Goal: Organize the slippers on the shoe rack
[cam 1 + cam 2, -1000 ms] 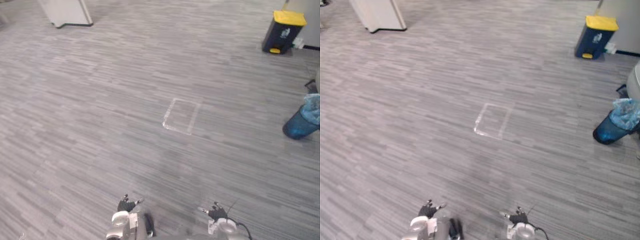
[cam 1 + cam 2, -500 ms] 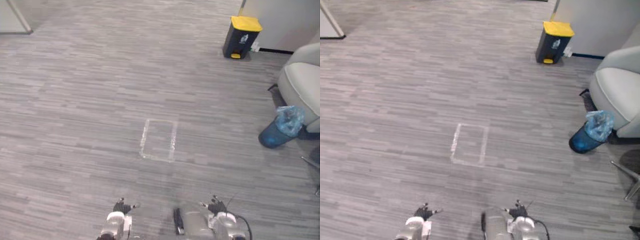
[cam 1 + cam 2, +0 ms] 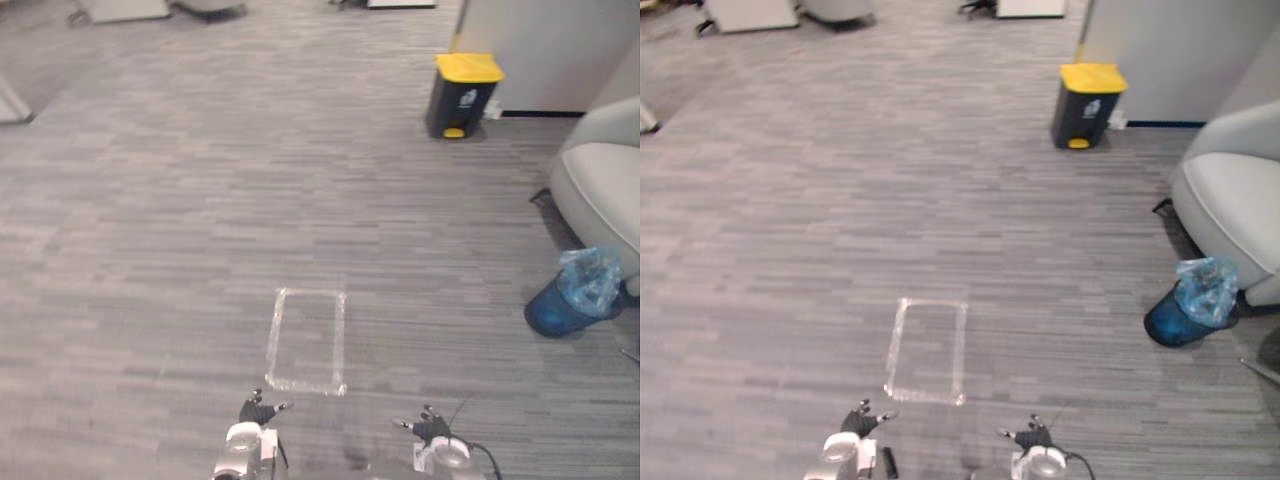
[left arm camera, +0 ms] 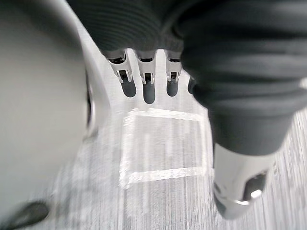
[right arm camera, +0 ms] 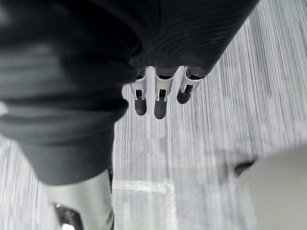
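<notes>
My left hand (image 3: 256, 411) hangs low at the bottom of the left eye view, just below a taped rectangle (image 3: 307, 340) on the grey floor. Its own wrist view has the fingers (image 4: 148, 84) straight and relaxed, holding nothing, with the taped rectangle (image 4: 163, 146) past them. My right hand (image 3: 430, 428) hangs to the right of it, also open, its fingers (image 5: 160, 98) straight above bare floor. No slippers or shoe rack are in sight.
A dark bin with a yellow lid (image 3: 463, 94) stands by a wall at the back right. A pale armchair (image 3: 605, 170) sits at the right edge, with a blue bag-lined bin (image 3: 573, 296) in front of it. Furniture bases (image 3: 745, 14) show far back left.
The whole picture has swung: the camera has turned right, bringing the armchair and wall into sight. The taped rectangle now lies closer to my hands. Both hands hang as before.
</notes>
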